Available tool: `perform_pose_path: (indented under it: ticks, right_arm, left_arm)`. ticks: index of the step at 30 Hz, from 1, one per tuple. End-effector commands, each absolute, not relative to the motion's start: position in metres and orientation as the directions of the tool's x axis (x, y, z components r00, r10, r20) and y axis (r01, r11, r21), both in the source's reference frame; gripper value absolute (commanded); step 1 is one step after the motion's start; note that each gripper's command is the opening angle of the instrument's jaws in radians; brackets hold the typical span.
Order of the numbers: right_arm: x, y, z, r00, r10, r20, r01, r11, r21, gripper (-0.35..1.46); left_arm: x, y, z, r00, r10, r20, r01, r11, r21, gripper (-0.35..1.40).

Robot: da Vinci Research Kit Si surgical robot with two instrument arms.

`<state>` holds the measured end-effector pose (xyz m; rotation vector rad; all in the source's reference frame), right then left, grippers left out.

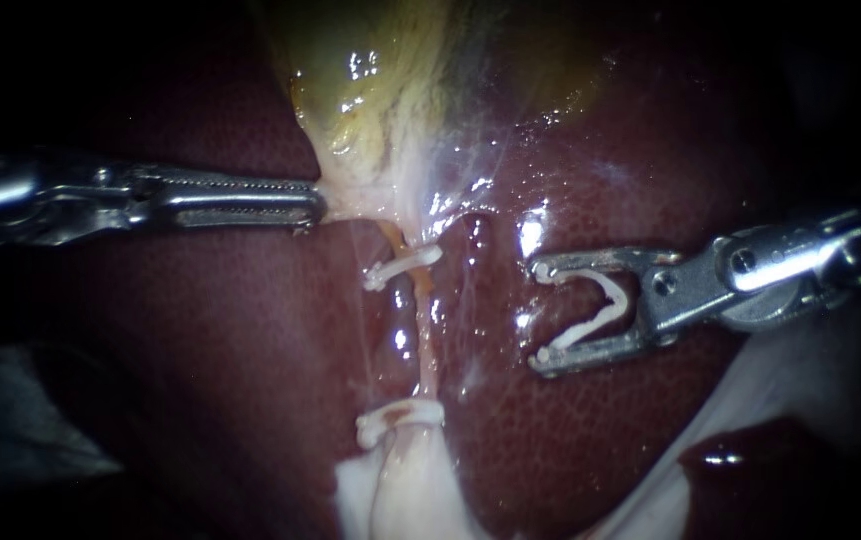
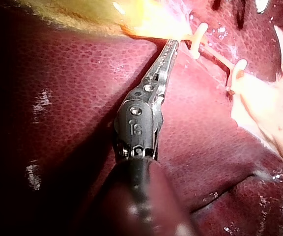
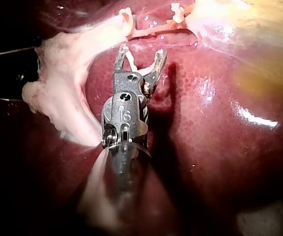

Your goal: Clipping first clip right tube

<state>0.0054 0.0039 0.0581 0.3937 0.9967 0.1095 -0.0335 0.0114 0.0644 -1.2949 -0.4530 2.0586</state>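
A thin pale tube [image 1: 422, 340] runs down from the yellow gallbladder [image 1: 370, 90] over the dark red liver [image 1: 200, 330]. It carries two white clips, an upper clip [image 1: 405, 266] and a lower clip [image 1: 390, 420]. I cannot tell which tube is the right one. My left instrument [image 1: 315, 205] has its long jaws shut on the gallbladder's pale lower edge, just left of the upper clip. My right instrument [image 1: 542, 315] hovers over the liver to the right of the tube, clear of it. Its jaws stand wide apart and hold a white clip [image 1: 600, 305] between them.
A thick whitish stump of tissue [image 1: 410, 490] hangs below the lower clip. Thin glistening membrane strands [image 1: 475, 300] lie between the tube and my right instrument. In the right wrist view the clipped tube [image 3: 151, 30] lies just ahead of the jaws.
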Motion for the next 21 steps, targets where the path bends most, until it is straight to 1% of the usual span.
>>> perform_pose_path:
  ticks: [1,7,15,18,20,21]
  right_arm:
    - [0.0054,0.0039,0.0581,0.544,0.268,-0.795,0.089,0.924,0.372,0.5]
    - [0.0055,0.0039,0.0581,0.541,0.269,-0.797,0.089,0.924,0.372,0.5]
    - [0.0059,0.0038,0.058,0.535,0.272,-0.8,0.096,0.921,0.377,0.5]
    - [0.0064,0.0037,0.058,0.529,0.274,-0.803,0.111,0.916,0.386,0.5]
    - [0.0069,0.0035,0.0582,0.518,0.278,-0.809,0.146,0.903,0.404,0.49]
    - [0.0072,0.0034,0.0583,0.514,0.278,-0.811,0.152,0.901,0.406,0.49]
  left_arm:
    - [-0.0333,0.0115,0.0641,-0.296,0.687,-0.664,-0.342,-0.725,-0.597,-0.35]
    - [-0.0315,0.0124,0.0614,-0.298,0.694,-0.655,-0.335,-0.719,-0.609,-0.35]
    - [-0.0286,0.0138,0.0575,-0.269,0.696,-0.665,-0.354,-0.714,-0.604,-0.35]
    - [-0.0283,0.014,0.0573,-0.268,0.693,-0.669,-0.354,-0.716,-0.601,-0.35]
    - [-0.0284,0.0139,0.0573,-0.268,0.693,-0.669,-0.355,-0.716,-0.601,-0.35]
    - [-0.0285,0.0139,0.0573,-0.268,0.694,-0.669,-0.355,-0.716,-0.601,-0.35]
